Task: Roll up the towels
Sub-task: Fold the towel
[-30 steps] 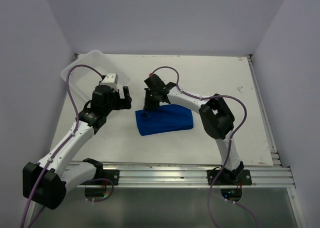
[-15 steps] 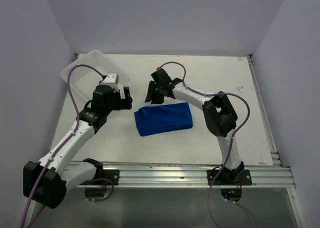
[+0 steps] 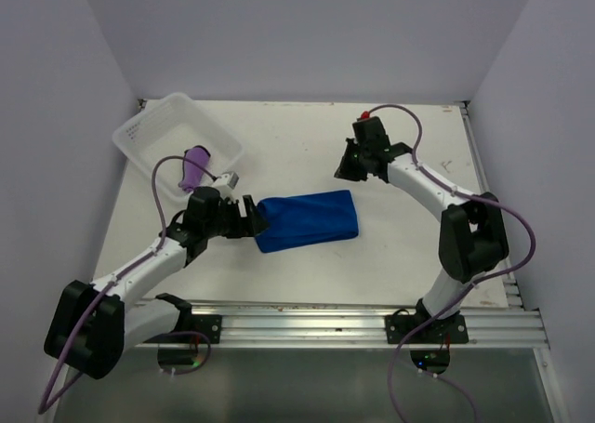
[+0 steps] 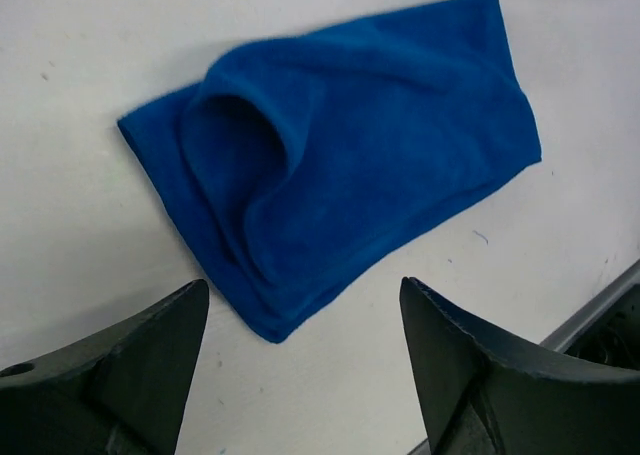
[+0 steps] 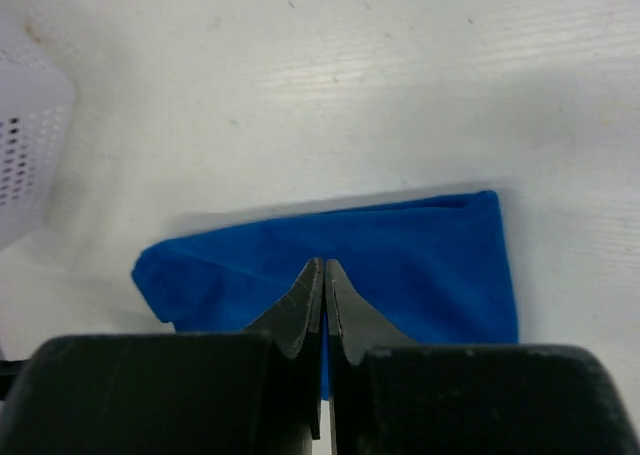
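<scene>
The blue towel (image 4: 350, 165) is lying just ahead of the wide-open left gripper (image 4: 302, 295), its long axis stretching away from it; the right gripper (image 5: 323, 267) (pinched shut, empty) is hanging well apart.

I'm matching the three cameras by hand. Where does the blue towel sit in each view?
Top external: the towel lies at the centre of the table, between the arms.
Left wrist: the towel fills the upper middle, lying diagonally.
Right wrist: the towel lies across the lower middle.
Shared landmark: the basket, upper left in top external, left edge in right wrist, absent from left wrist.
</scene>
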Available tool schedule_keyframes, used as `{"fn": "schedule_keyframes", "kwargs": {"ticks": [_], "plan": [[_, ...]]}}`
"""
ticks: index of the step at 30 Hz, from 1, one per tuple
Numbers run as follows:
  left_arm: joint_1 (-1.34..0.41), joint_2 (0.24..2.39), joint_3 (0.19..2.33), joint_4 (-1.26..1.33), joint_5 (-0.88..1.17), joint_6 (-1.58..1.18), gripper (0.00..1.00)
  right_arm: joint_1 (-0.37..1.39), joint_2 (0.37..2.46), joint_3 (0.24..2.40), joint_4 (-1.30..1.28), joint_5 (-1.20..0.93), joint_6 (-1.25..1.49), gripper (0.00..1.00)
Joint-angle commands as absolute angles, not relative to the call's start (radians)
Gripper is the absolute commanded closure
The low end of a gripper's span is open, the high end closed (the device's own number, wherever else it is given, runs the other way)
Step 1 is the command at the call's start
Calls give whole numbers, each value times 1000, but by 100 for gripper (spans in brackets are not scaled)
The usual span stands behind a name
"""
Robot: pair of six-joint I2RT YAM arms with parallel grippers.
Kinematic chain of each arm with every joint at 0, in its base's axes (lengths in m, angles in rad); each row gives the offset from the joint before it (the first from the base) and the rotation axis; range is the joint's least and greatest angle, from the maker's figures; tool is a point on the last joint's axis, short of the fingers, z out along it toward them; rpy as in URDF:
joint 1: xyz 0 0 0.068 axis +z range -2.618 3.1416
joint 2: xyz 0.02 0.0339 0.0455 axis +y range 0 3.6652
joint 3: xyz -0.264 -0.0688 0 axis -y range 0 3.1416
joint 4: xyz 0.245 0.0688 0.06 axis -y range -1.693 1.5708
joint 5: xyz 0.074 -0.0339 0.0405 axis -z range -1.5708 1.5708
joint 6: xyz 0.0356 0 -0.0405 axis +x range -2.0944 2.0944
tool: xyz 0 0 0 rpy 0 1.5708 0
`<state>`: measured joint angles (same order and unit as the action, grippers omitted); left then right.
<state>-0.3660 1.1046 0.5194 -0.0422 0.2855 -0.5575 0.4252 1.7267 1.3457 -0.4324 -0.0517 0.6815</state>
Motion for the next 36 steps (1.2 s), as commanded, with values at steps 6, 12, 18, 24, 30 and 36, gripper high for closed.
{"fn": "schedule_keyframes", "kwargs": {"ticks": [6,12,18,24,30,36], "plan": [[-465,1100,460,106,255,-646,24,351,1741,1230,-402,-94,586,100],[-469,1147,456,120,224,-643,29,338,1813,1223,-365,-118,571,100],[-477,1187,457,89,189,-641,30,330,1861,1223,-342,-130,561,100],[-477,1204,449,106,178,-640,34,325,1894,1216,-331,-137,551,100],[-485,1252,449,146,193,-644,43,324,1911,1210,-330,-137,545,100],[-486,1275,437,164,193,-649,45,318,1922,1206,-328,-137,538,100]]}}
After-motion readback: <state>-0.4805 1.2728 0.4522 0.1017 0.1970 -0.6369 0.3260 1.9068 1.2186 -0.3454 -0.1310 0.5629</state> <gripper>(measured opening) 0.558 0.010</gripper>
